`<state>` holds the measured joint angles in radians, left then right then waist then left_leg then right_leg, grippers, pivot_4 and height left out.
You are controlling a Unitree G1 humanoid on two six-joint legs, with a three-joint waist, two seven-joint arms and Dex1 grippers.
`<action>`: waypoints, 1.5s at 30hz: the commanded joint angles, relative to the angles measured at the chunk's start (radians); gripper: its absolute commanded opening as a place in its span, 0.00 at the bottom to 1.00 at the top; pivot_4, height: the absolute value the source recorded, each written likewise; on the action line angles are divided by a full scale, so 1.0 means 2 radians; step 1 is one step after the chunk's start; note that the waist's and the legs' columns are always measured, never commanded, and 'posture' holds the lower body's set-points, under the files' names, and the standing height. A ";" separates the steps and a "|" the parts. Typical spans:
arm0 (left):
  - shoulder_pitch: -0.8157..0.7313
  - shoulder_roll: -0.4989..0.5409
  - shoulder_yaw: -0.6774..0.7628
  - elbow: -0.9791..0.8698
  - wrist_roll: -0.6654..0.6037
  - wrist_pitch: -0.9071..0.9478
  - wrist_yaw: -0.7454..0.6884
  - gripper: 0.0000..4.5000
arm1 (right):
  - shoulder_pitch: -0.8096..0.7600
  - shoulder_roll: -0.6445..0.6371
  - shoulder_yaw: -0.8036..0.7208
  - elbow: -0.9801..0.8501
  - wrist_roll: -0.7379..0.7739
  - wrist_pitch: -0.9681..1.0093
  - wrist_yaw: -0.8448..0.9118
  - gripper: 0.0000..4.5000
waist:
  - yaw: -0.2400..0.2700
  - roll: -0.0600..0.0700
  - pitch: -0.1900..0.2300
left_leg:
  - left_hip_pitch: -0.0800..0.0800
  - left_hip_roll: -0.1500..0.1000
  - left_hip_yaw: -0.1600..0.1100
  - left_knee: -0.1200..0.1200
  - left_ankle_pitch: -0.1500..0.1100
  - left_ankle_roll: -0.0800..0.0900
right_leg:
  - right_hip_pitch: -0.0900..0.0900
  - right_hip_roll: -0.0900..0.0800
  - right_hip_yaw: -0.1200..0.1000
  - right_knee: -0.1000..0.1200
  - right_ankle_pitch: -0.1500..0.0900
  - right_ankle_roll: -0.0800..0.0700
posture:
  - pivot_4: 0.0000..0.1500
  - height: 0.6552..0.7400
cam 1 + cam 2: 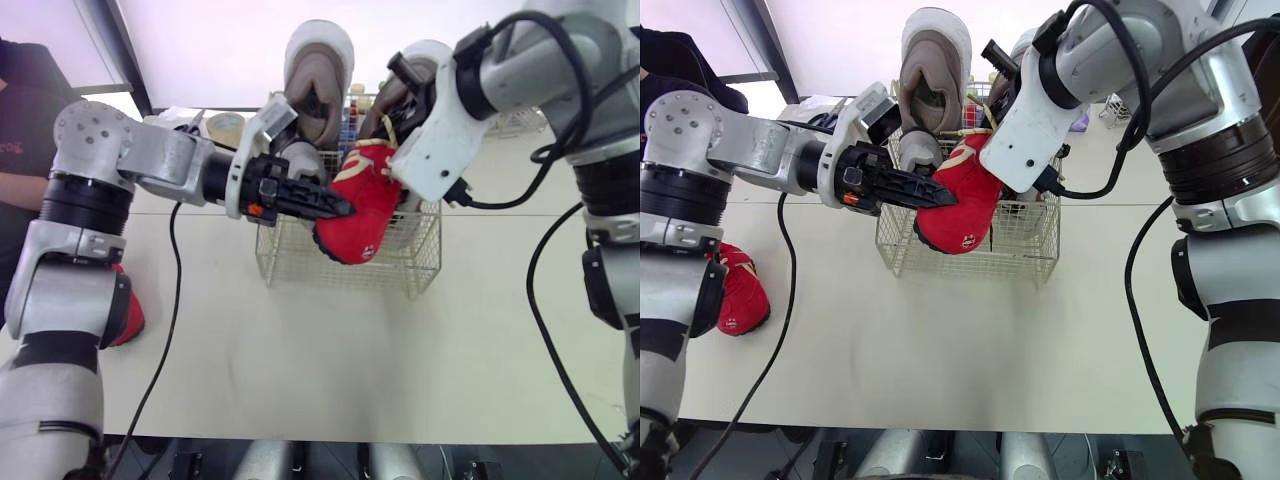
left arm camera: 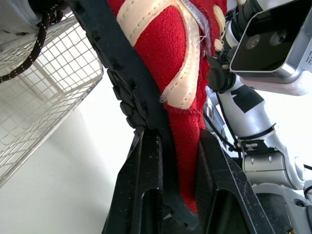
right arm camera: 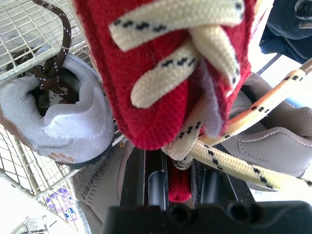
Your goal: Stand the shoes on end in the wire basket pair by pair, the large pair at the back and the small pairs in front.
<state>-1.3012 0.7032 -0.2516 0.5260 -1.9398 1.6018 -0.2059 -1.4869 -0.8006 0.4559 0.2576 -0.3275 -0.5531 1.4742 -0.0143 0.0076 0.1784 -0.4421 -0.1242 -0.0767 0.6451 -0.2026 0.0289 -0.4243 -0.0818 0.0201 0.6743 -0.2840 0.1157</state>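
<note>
1. From the head views, a red shoe (image 1: 360,205) hangs between the two arms, toe down, against the front wall of the wire basket (image 1: 345,270) and not yet inside it.
2. The left gripper (image 1: 335,208) reaches in from the left and is clamped on the red shoe's side, near the sole.
3. The right arm comes down from above, and its white wrist housing (image 1: 440,140) covers the top of the shoe.
4. Two large taupe shoes stand on end at the back of the basket, one on the left (image 1: 318,70) and one on the right (image 1: 415,65), soles facing away from the robot.
5. A second red shoe (image 1: 740,290) lies on the pale worktop (image 1: 330,370) well to the left of the basket, under the left arm.
6. A person in dark clothes (image 1: 20,130) stands at the far left edge.
7. The left wrist view looks along the gripper's two black fingers (image 2: 146,185). They press on the red shoe from both sides, one on the black treaded sole (image 2: 122,83) and one on the red upper with its cream stripes. The basket's wire wall sits just beside the shoe.
8. In the right wrist view, the right gripper (image 3: 179,183) is closed on a fold of red fabric at the shoe's opening, with the cream laces (image 3: 180,63) spilling over its fingers.
9. Behind it, a grey sneaker with brown laces (image 3: 68,126) rests inside the basket against the wire.
</note>
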 commanded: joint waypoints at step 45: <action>0.230 -0.003 0.208 -0.282 0.255 -0.177 -0.352 0.06 | 0.138 0.099 -0.388 -0.007 0.777 1.084 -0.264 1.00 | 0.001 0.000 0.000 | -0.001 0.000 0.000 -0.004 0.000 0.001 | 0.002 -0.001 0.001 -0.003 0.000 -0.001 | 1.00 1.00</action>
<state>-0.8230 0.6981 0.1515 -0.0258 -1.4274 1.2576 -0.8875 -1.1888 -0.6039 -0.2999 0.2782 1.1792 1.6072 0.9639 -0.0126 0.0076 0.1783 -0.4440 -0.1237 -0.0761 0.6373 -0.2025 0.0301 -0.4213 -0.0834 0.0214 0.6681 -0.2833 0.1135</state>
